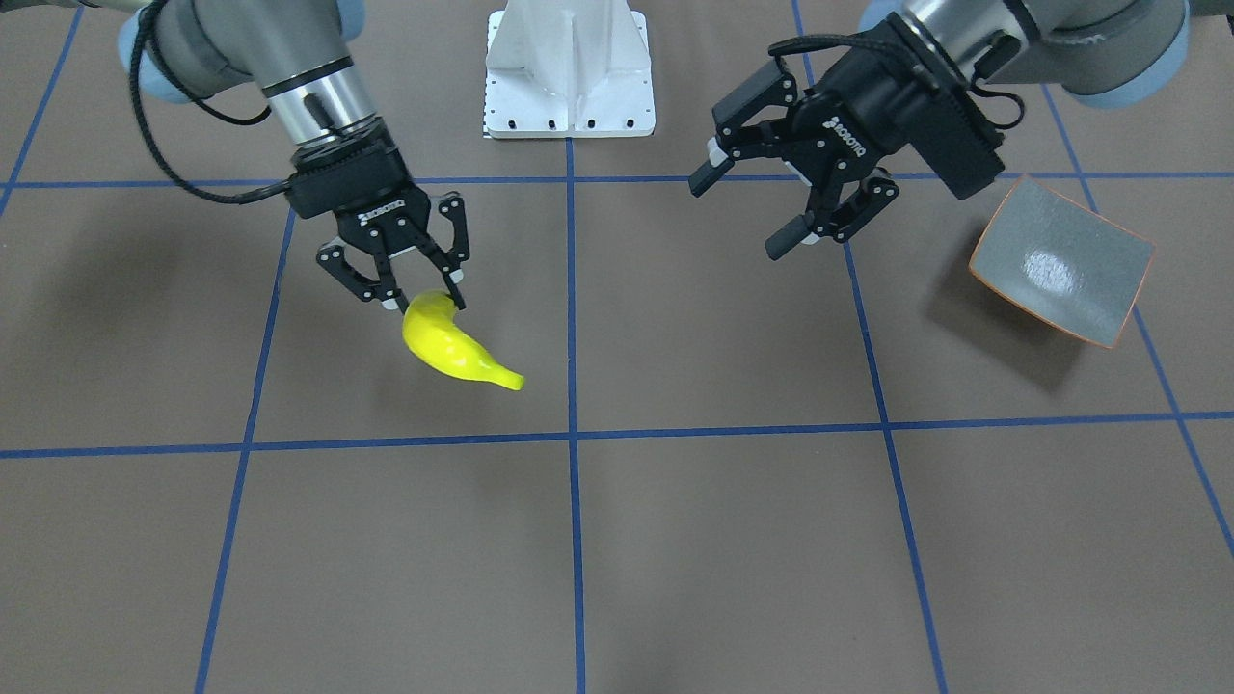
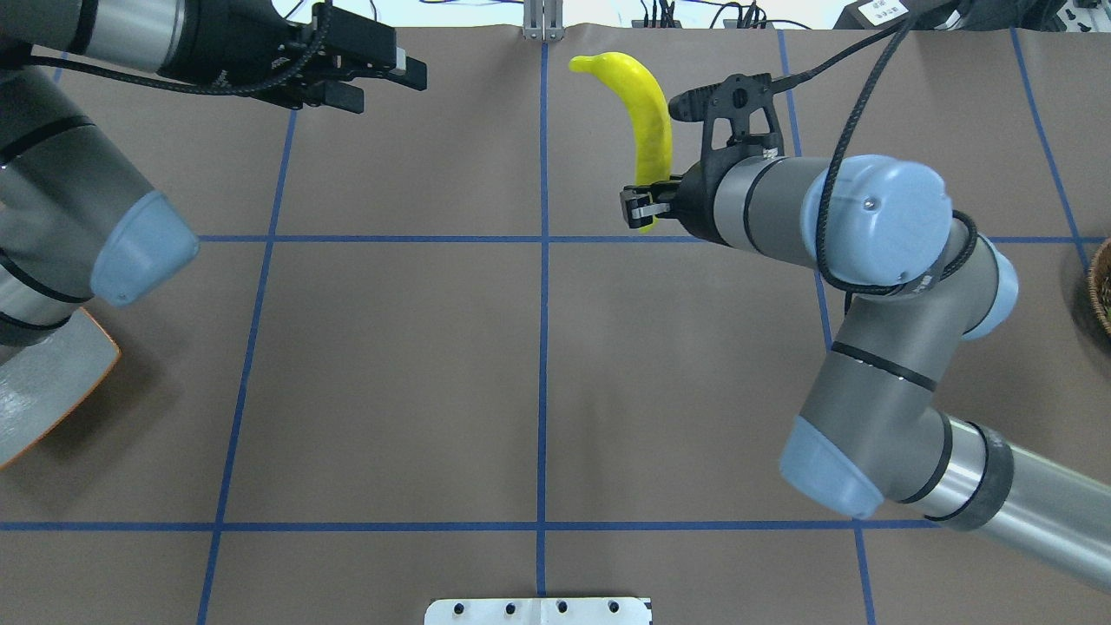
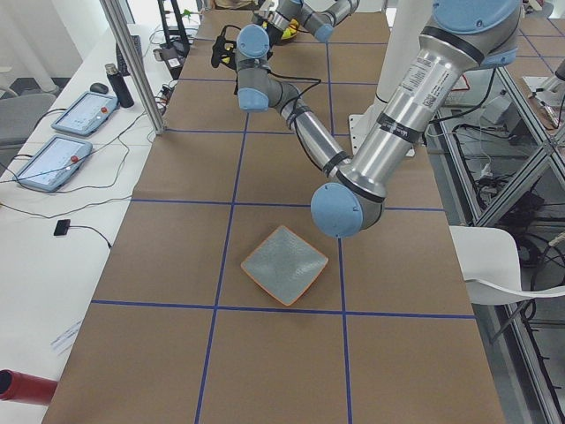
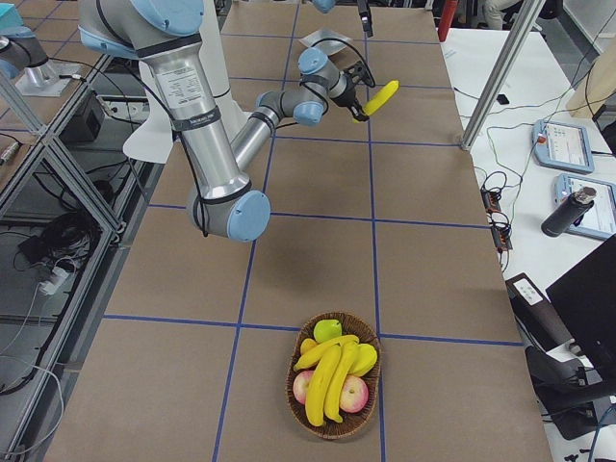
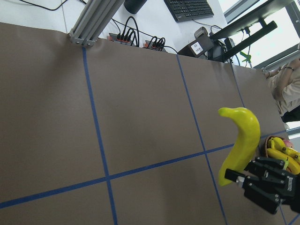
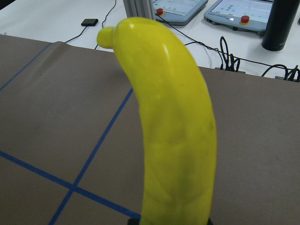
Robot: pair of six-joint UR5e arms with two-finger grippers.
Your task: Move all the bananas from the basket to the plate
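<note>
My right gripper is shut on the thick end of a bright yellow banana, held above the table left of centre in the front-facing view. The same banana fills the right wrist view. My left gripper hangs open and empty, a little to the side of the grey plate with its orange rim, which holds nothing. The basket stands at the table's right end with several bananas in it. The left wrist view shows the held banana and the basket behind it.
Red apples and a green fruit share the basket with the bananas. The white robot base sits at the table's middle edge. Blue tape lines cross the brown tabletop. Tablets, cables and a bottle lie on the side desks.
</note>
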